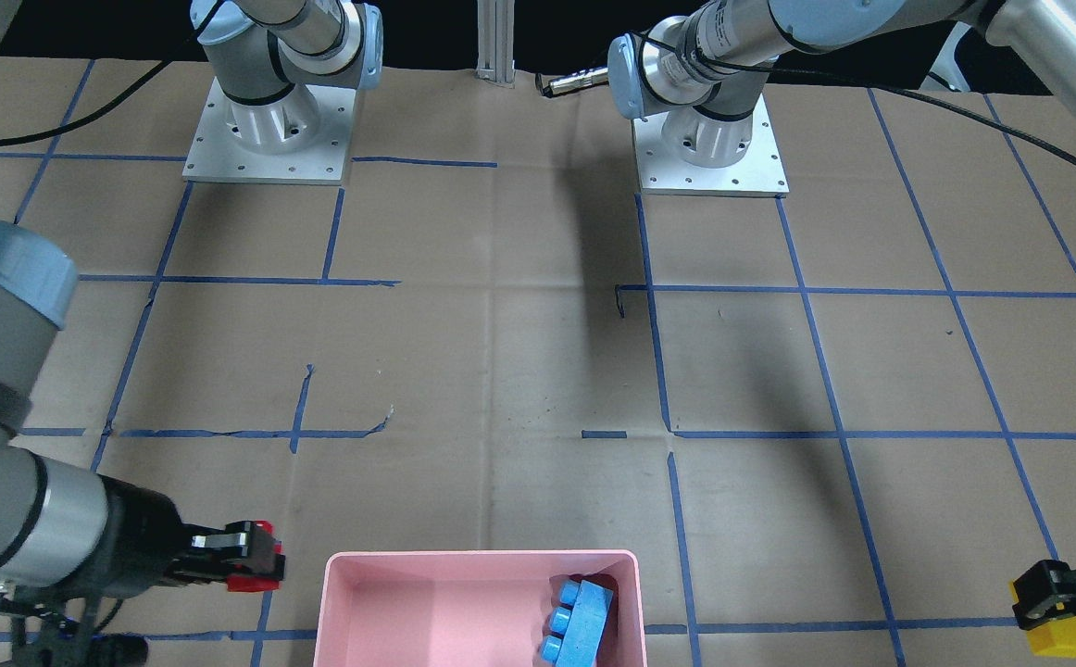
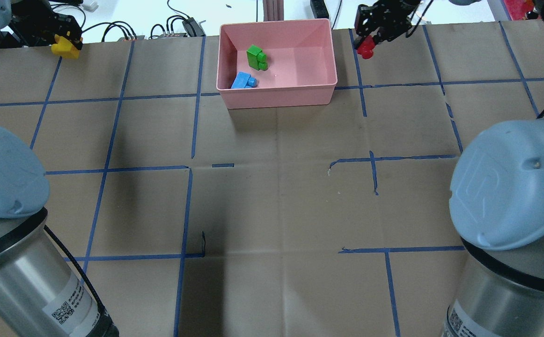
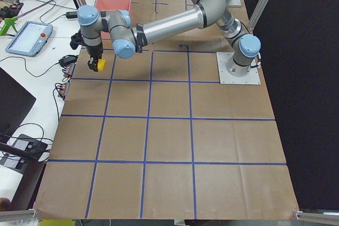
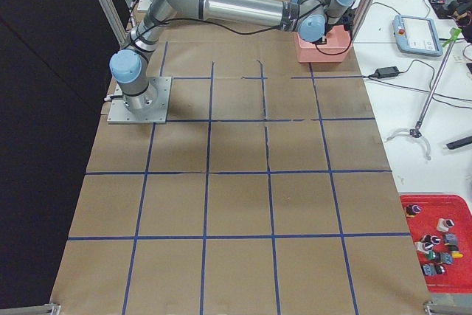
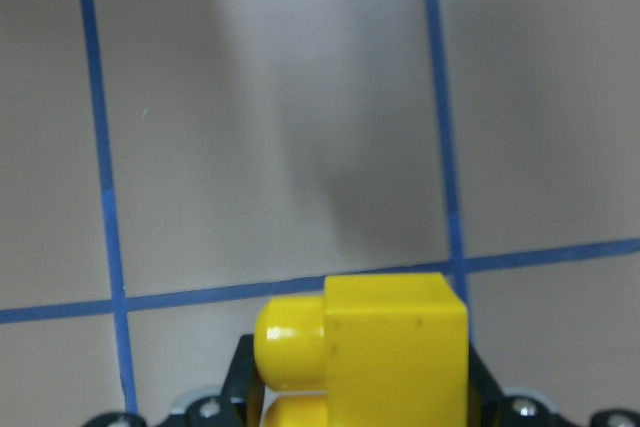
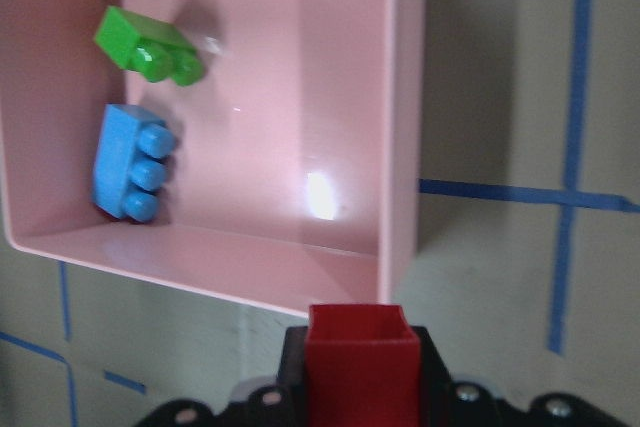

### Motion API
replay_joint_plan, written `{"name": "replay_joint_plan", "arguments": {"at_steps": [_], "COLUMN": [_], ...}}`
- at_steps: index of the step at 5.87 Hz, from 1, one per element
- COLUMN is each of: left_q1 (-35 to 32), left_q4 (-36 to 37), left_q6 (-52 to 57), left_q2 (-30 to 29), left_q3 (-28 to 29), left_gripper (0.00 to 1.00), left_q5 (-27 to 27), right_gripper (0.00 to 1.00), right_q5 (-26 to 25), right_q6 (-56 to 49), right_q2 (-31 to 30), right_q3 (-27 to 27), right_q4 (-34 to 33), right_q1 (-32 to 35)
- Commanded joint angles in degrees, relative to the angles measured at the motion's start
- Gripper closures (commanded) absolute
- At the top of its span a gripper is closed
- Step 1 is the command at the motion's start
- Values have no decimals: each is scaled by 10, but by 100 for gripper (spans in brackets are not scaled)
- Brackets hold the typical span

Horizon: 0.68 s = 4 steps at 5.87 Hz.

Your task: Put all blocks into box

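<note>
The pink box (image 2: 276, 96) stands at the table's far edge and holds the green block (image 2: 256, 57) and the light blue block (image 2: 243, 81). Both also show in the right wrist view, the green block (image 6: 148, 45) and the blue block (image 6: 130, 161) inside the box (image 6: 400, 147). My right gripper (image 2: 370, 40) is shut on the red block (image 2: 365, 47), held to the right of the box; the red block (image 6: 362, 365) shows between the jaws. My left gripper (image 2: 63, 40) is shut on the yellow block (image 2: 66, 48) at the far left, above the table (image 5: 385, 347).
Cables and devices (image 2: 178, 25) lie beyond the table's far edge. Blue tape lines (image 2: 192, 117) grid the brown table. Both arm bases (image 1: 265, 130) stand at the robot's side. A tablet (image 3: 29, 38) lies on the side bench.
</note>
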Motion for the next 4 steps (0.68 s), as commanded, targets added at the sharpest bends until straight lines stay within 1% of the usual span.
{"name": "replay_joint_plan", "arguments": {"at_steps": [1,2,3,4], "left_q1": [-69,-101,-133,-158], "left_q4": [-14,-10,-10,-10], "left_q6": [-143,-196,-244,-283], "left_q2": [-5,-21,-37,-58], "left_q3": [24,30,55,72], "left_gripper": [91,91,91,91], "left_q5": [-4,-2,-2,-1], "right_gripper": [90,87,28,0], "right_q5": [66,117,123,118], "right_q6": [53,47,41,25], "right_q2": [43,50,55,59], "right_q3": [-2,-3,-4,-12], "right_q4": [-121,-134,-138,-146], "right_q1": [37,37,36,36]}}
